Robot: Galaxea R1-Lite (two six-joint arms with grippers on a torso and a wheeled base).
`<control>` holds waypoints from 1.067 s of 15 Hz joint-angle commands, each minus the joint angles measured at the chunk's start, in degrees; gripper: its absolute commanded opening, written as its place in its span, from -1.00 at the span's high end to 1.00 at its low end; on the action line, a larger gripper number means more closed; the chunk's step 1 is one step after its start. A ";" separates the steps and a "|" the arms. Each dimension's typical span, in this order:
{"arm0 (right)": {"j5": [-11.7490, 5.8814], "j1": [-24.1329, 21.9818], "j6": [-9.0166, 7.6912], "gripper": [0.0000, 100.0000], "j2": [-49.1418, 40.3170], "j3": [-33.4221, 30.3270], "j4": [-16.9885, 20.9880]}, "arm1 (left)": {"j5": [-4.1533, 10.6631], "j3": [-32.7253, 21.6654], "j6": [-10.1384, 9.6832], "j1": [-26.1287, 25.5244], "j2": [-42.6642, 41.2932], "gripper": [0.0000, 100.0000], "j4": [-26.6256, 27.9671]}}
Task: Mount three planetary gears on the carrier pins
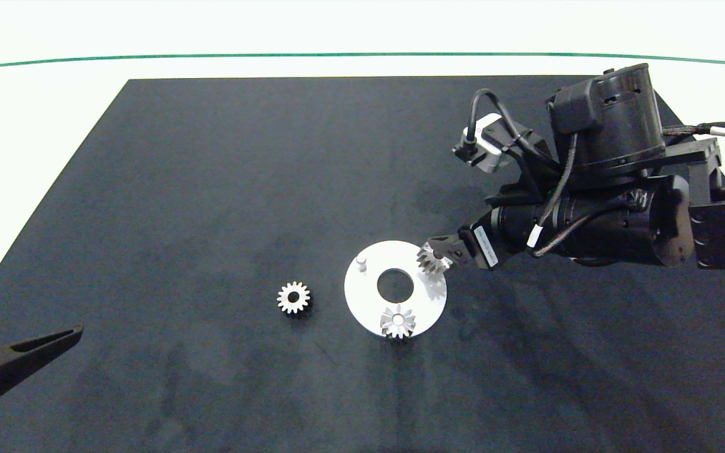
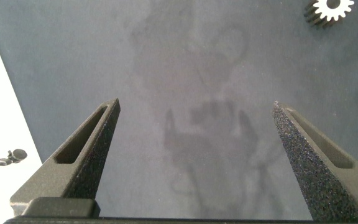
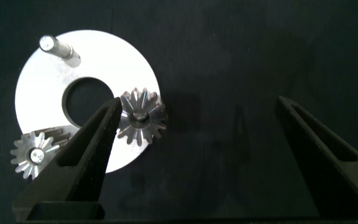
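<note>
Planetary gears (image 1: 433,258): two on pins | right gripper (image 3: 197,118) spread wide above disc (image 1: 362,302) | left gripper (image 2: 194,112) parked, spread

Left tool (image 2: 194,155) spread wide over dark mat (image 2: 185,74), one gear (image 2: 332,9)

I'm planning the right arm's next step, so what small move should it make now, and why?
Probably keep the right gripper at the white disc and push the tilted gear fully down its pin. Its fingers are open, two gears already sit on pins, and only one pin is bare. The left gripper waits open at the mat's left edge.
</note>
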 commanded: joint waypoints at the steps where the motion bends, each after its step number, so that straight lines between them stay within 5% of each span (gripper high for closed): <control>1: -0.09 -0.30 -0.11 -1.00 -0.29 -0.12 1.37 | 0.00 0.00 0.10 0.03 0.02 -1.00 0.11; 16: 0.08 -0.82 0.42 -1.00 4.72 -3.63 0.58 | 0.00 -0.09 0.10 0.73 0.10 -1.00 0.03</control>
